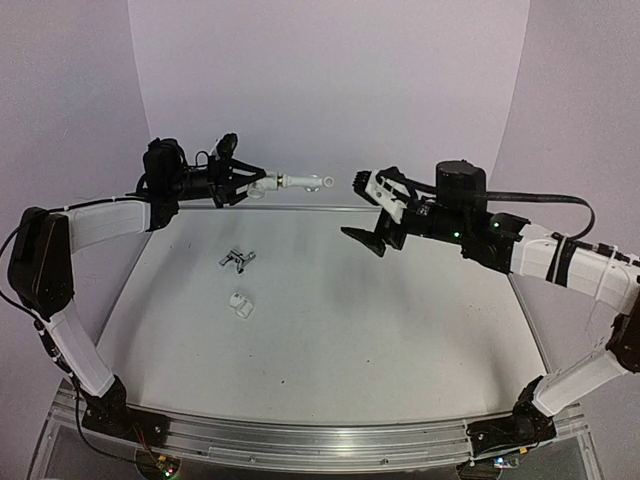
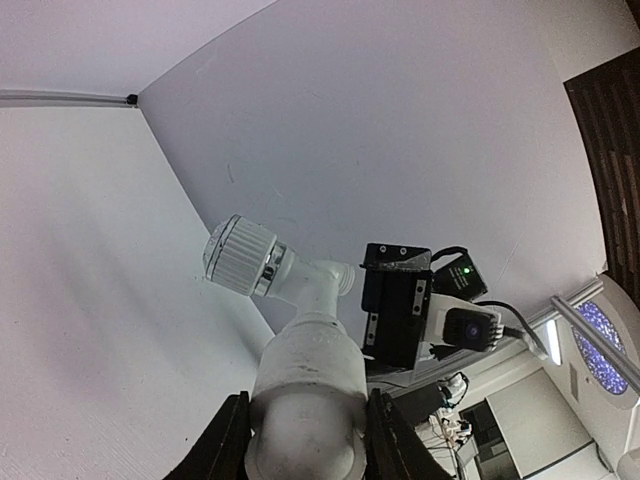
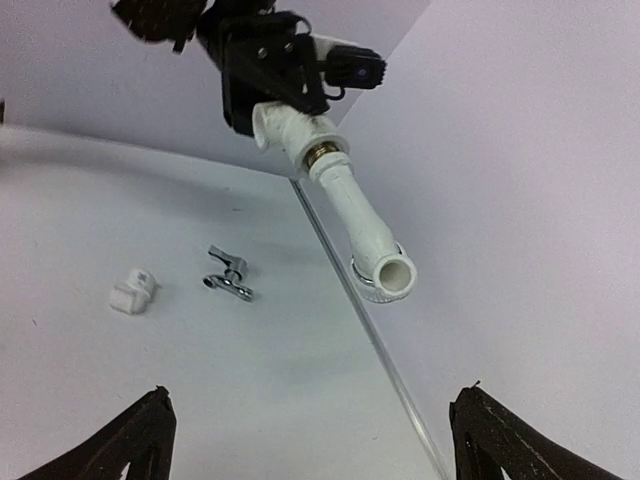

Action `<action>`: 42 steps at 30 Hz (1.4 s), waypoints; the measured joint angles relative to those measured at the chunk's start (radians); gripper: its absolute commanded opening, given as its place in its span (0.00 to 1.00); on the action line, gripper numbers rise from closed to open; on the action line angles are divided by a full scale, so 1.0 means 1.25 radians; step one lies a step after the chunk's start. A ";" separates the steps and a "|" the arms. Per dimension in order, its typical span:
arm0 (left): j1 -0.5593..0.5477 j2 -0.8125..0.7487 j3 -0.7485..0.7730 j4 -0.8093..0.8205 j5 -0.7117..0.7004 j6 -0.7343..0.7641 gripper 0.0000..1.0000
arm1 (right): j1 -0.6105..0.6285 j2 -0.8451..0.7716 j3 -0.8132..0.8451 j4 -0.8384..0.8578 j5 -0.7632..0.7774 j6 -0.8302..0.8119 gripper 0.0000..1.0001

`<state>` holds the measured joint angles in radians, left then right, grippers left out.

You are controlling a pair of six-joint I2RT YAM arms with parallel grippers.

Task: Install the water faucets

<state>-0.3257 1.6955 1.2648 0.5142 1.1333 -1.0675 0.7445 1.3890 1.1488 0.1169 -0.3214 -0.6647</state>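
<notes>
My left gripper (image 1: 240,183) is shut on a white plastic faucet pipe (image 1: 295,182) and holds it level above the table's far edge, pointing right. In the left wrist view the pipe (image 2: 305,385) fills the gap between the jaws, with a ribbed white collar (image 2: 238,255) at its far end. My right gripper (image 1: 370,210) is open and empty, facing the pipe's open end (image 3: 388,273) from a short distance. A small silver metal tap piece (image 1: 237,260) and a small white fitting (image 1: 241,306) lie on the table; both show in the right wrist view, fitting, tap.
The white table (image 1: 400,330) has a rear edge (image 3: 350,300) running below the held pipe. Purple-white backdrop walls stand behind and at both sides.
</notes>
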 measured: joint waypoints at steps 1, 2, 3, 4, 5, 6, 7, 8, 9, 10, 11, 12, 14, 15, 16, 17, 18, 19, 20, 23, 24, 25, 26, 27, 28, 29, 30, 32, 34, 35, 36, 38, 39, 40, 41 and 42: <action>-0.001 -0.005 -0.002 0.000 0.008 -0.008 0.00 | -0.001 0.018 0.014 -0.003 0.001 -0.064 0.97; -0.001 -0.009 -0.005 0.000 0.016 -0.013 0.00 | -0.002 0.041 0.035 -0.004 0.002 -0.115 0.96; -0.001 -0.013 -0.007 0.001 0.024 -0.017 0.00 | -0.005 0.067 0.060 -0.005 0.001 -0.162 0.96; -0.001 -0.017 -0.009 0.001 0.033 -0.021 0.00 | -0.008 0.095 0.088 -0.004 -0.002 -0.203 0.95; -0.001 -0.019 -0.010 0.001 0.042 -0.023 0.00 | -0.010 0.120 0.112 -0.005 -0.006 -0.236 0.94; -0.001 -0.021 -0.011 0.001 0.051 -0.023 0.00 | -0.013 0.138 0.130 -0.005 -0.011 -0.260 0.94; -0.001 -0.021 -0.012 0.001 0.062 -0.024 0.00 | -0.015 0.154 0.147 -0.005 -0.018 -0.281 0.93; -0.001 -0.021 -0.013 0.001 0.070 -0.023 0.00 | -0.017 0.166 0.159 -0.006 -0.027 -0.294 0.91; -0.001 -0.021 -0.014 0.000 0.078 -0.023 0.00 | -0.019 0.175 0.169 -0.007 -0.035 -0.304 0.90; -0.001 -0.021 -0.014 0.000 0.087 -0.020 0.00 | -0.021 0.183 0.179 -0.008 -0.047 -0.310 0.88; -0.001 -0.021 -0.014 0.000 0.093 -0.019 0.00 | -0.022 0.192 0.192 -0.011 -0.064 -0.313 0.86; -0.001 -0.021 -0.014 0.001 0.101 -0.018 0.00 | -0.023 0.199 0.201 -0.010 -0.079 -0.314 0.84; -0.001 -0.021 -0.014 0.000 0.112 -0.015 0.00 | -0.023 0.208 0.214 -0.011 -0.111 -0.312 0.80; -0.001 -0.020 -0.014 0.000 0.118 -0.013 0.00 | -0.023 0.212 0.219 -0.011 -0.129 -0.308 0.78; -0.001 -0.019 -0.014 0.000 0.123 -0.011 0.00 | -0.023 0.217 0.224 -0.012 -0.148 -0.302 0.75; -0.001 -0.019 -0.014 0.001 0.127 -0.010 0.00 | -0.023 0.223 0.230 -0.013 -0.164 -0.297 0.73; -0.001 -0.018 -0.013 0.001 0.130 -0.008 0.00 | -0.023 0.229 0.236 -0.012 -0.178 -0.292 0.71; -0.001 -0.017 -0.013 0.001 0.135 -0.007 0.00 | -0.023 0.237 0.243 -0.012 -0.191 -0.284 0.67; -0.001 -0.015 -0.013 0.001 0.139 -0.005 0.00 | -0.023 0.245 0.249 -0.013 -0.203 -0.276 0.64; -0.001 -0.011 -0.013 0.001 0.146 -0.003 0.00 | -0.023 0.273 0.270 -0.017 -0.230 -0.245 0.51; -0.001 -0.009 -0.013 0.001 0.148 0.000 0.00 | -0.023 0.283 0.279 -0.018 -0.236 -0.230 0.47; -0.001 -0.007 -0.013 0.001 0.148 0.005 0.00 | -0.023 0.293 0.288 -0.020 -0.241 -0.215 0.42; -0.001 -0.006 -0.013 0.000 0.148 0.012 0.00 | -0.023 0.301 0.295 -0.021 -0.246 -0.201 0.37; -0.001 -0.005 -0.013 0.000 0.148 0.021 0.00 | -0.023 0.307 0.301 -0.023 -0.252 -0.180 0.32; -0.001 -0.005 -0.013 0.000 0.147 0.032 0.00 | -0.023 0.312 0.305 -0.023 -0.260 -0.152 0.25; -0.001 -0.005 -0.013 0.001 0.147 0.044 0.00 | -0.023 0.315 0.307 -0.023 -0.268 -0.126 0.15; -0.001 -0.005 -0.013 0.002 0.147 0.058 0.00 | -0.023 0.315 0.308 -0.024 -0.278 -0.097 0.07; -0.001 -0.005 -0.013 0.001 0.148 0.094 0.00 | -0.024 0.315 0.308 -0.027 -0.300 -0.034 0.00; -0.001 -0.005 -0.013 0.003 0.147 0.138 0.00 | -0.028 0.315 0.308 -0.029 -0.321 0.046 0.00; -0.002 -0.005 -0.013 0.003 0.147 0.174 0.00 | -0.029 0.315 0.307 -0.029 -0.331 0.100 0.00; -0.002 -0.006 -0.014 0.006 0.146 0.214 0.00 | -0.030 0.315 0.304 -0.026 -0.340 0.157 0.00; -0.002 -0.013 -0.025 0.011 0.143 0.317 0.00 | -0.030 0.315 0.295 -0.014 -0.353 0.283 0.00; -0.002 -0.020 -0.037 0.014 0.142 0.374 0.00 | -0.030 0.315 0.290 -0.009 -0.363 0.346 0.00; -0.003 -0.030 -0.054 0.015 0.142 0.444 0.00 | -0.029 0.315 0.285 -0.007 -0.376 0.414 0.00; -0.004 -0.040 -0.073 0.016 0.141 0.512 0.00 | -0.028 0.315 0.281 -0.008 -0.390 0.485 0.00; -0.005 -0.047 -0.084 0.017 0.141 0.571 0.00 | -0.028 0.315 0.279 -0.008 -0.400 0.548 0.00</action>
<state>-0.3314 1.6367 1.1602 0.5353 1.3094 -0.3539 0.7098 1.7828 1.4975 0.1072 -0.8218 0.0209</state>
